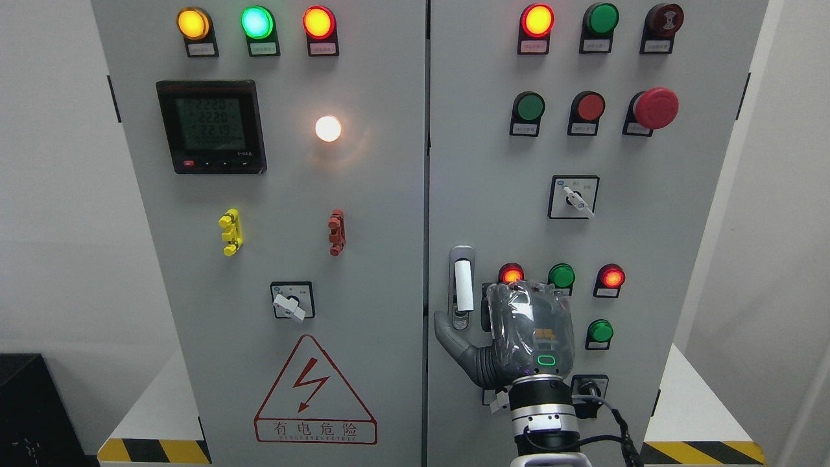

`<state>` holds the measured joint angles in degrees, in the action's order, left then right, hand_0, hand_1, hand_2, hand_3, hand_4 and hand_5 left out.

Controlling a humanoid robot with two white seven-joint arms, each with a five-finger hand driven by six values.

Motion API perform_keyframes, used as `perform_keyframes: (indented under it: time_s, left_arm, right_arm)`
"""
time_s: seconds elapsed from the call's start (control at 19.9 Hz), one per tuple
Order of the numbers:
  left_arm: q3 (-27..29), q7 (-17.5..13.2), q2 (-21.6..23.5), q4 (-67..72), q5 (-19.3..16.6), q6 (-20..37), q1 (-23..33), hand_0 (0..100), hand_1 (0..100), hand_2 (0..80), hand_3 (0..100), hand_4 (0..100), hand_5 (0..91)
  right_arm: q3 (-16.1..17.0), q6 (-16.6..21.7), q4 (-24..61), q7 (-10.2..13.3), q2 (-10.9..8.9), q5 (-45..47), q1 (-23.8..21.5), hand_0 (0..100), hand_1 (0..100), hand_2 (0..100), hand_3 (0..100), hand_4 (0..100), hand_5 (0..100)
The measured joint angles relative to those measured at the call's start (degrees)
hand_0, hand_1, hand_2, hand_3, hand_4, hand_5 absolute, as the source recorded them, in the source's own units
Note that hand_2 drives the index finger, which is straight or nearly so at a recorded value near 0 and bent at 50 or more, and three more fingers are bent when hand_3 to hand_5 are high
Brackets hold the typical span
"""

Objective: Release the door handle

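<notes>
The door handle [462, 285], a white lever in a silver plate, sits at the left edge of the cabinet's right door [648, 227]. My right hand [494, 324] comes up from the bottom edge and lies with its back toward me just right of the handle. Its fingers [519, 295] are curled in toward the door, hidden behind the hand, and its thumb [446, 331] spreads left, below the handle's lower end. Nothing is held; the lever stands free of the hand. Both doors look closed. The left arm is out of sight.
Around the hand are lit indicator lamps [511, 273], green buttons [600, 331], and a rotary switch [573, 198] higher up. A red mushroom stop button [655, 107] sticks out at the upper right. The left door [363, 272] carries a meter [211, 126] and a warning triangle [314, 392].
</notes>
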<state>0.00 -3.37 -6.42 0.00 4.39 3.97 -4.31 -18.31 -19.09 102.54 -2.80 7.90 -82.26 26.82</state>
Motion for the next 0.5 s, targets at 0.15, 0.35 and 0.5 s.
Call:
perform_keyframes:
  time_s: [0.15, 0.35, 0.5]
  left_arm:
    - [0.0, 0.0, 0.0, 0.0, 0.0, 0.0, 0.0, 0, 0, 2.3, 9, 1, 0.0]
    - [0.0, 0.0, 0.0, 0.0, 0.0, 0.0, 0.0, 0, 0, 2.3, 9, 1, 0.0]
    - [0.0, 0.0, 0.0, 0.0, 0.0, 0.0, 0.0, 0, 0, 2.3, 9, 1, 0.0]
  right_arm:
    - [0.0, -0.07, -0.06, 0.25, 0.05, 0.0, 0.03, 30, 30, 89, 100, 100, 95]
    - [0.01, -0.11, -0.05, 0.57, 0.09, -0.02, 0.01, 31, 32, 89, 100, 100, 95]
    - [0.03, -0.11, -0.04, 0.58, 0.11, -0.08, -0.1, 31, 34, 89, 100, 100, 95]
